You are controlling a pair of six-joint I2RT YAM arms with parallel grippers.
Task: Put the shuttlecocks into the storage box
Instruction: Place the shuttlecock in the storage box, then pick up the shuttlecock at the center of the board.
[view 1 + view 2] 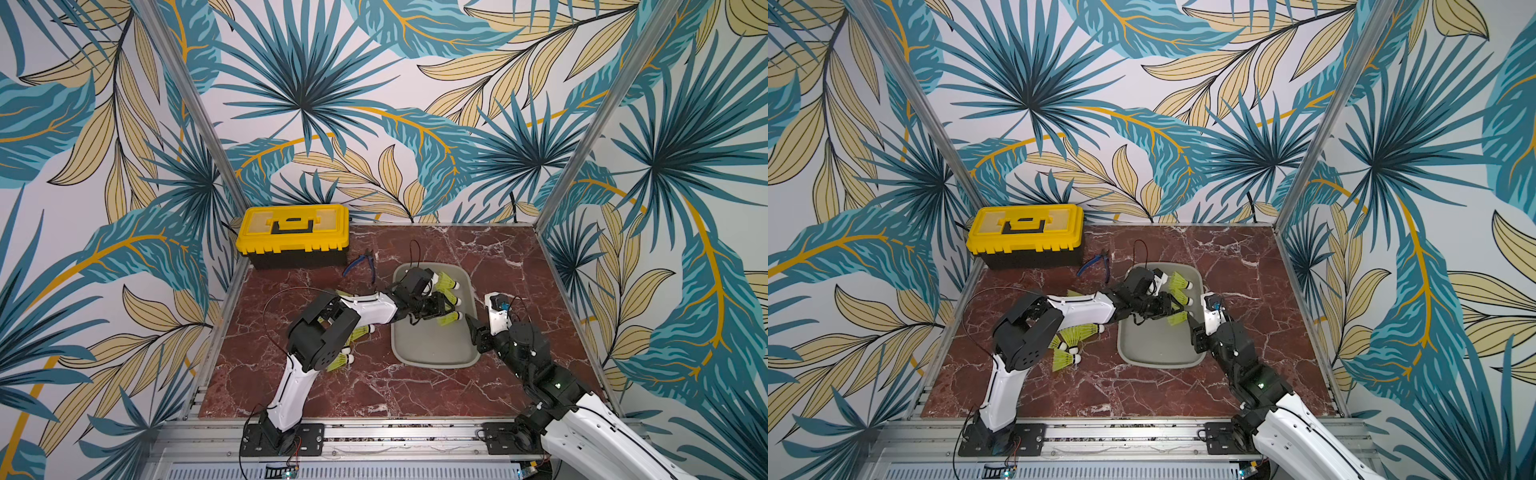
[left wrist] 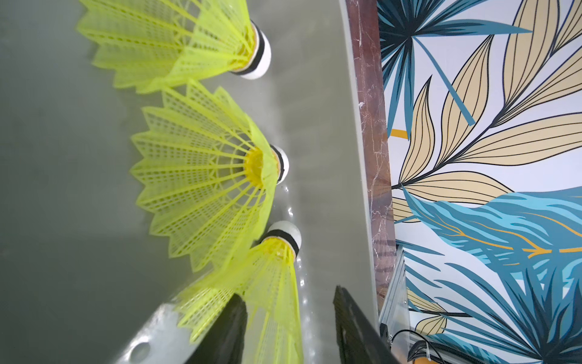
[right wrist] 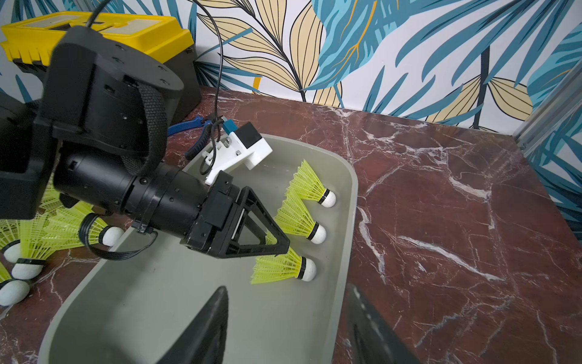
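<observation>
You have three neon yellow-green plastic shuttlecocks (image 3: 299, 220) lying in the shallow grey plastic storage box (image 1: 432, 349); the left gripper (image 2: 288, 318) straddles one skirt, jaws apart, not clamped; the right gripper (image 3: 289, 318) hangs empty, jaws apart, at the box's rim; the remaining shuttlecocks (image 1: 1075, 336) lie clustered on the red marble table (image 1: 1142, 395) — count partly hidden, so most work is left.

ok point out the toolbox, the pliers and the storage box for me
toolbox (image 1: 293, 226): in a top view, on the yellow lid
pliers (image 1: 355, 264): in a top view, on a blue handle
storage box (image 1: 432, 343): in a top view, on its bare grey floor
</observation>
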